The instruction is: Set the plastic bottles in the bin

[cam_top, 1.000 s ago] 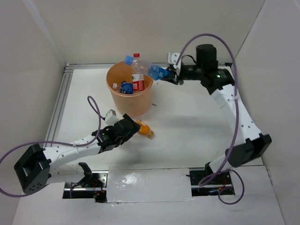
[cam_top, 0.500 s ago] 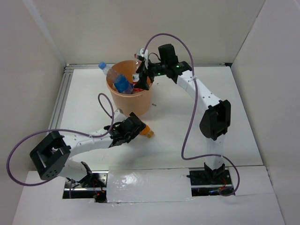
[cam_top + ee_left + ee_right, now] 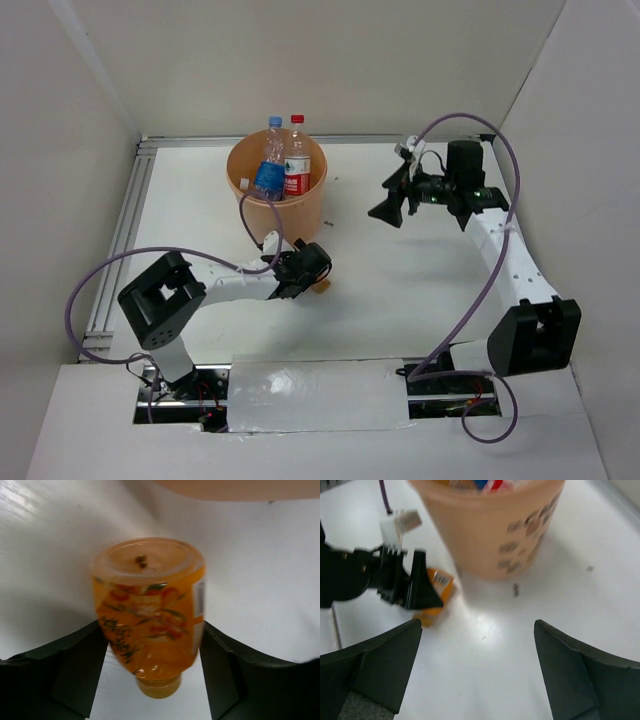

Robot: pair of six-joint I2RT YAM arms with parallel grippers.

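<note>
The orange bin (image 3: 285, 215) stands at the back of the table and holds several plastic bottles, among them a blue-labelled one (image 3: 268, 172) and a red-labelled one (image 3: 295, 168), both upright. An orange-filled bottle (image 3: 147, 605) lies on the table just in front of the bin, cap away from the left wrist camera. My left gripper (image 3: 150, 630) has a finger at each side of it. From above, that gripper (image 3: 312, 268) covers most of the bottle (image 3: 321, 287). My right gripper (image 3: 392, 206) hangs open and empty to the right of the bin (image 3: 490, 525).
An aluminium rail (image 3: 125, 230) runs along the table's left side. White walls enclose the table on three sides. Purple cables loop over both arms. Small specks (image 3: 516, 589) lie on the table near the bin's base.
The right gripper let its blue-labelled bottle go into the bin, opened, and drew back to the right. The left gripper slid over the orange bottle and began to close on it.
</note>
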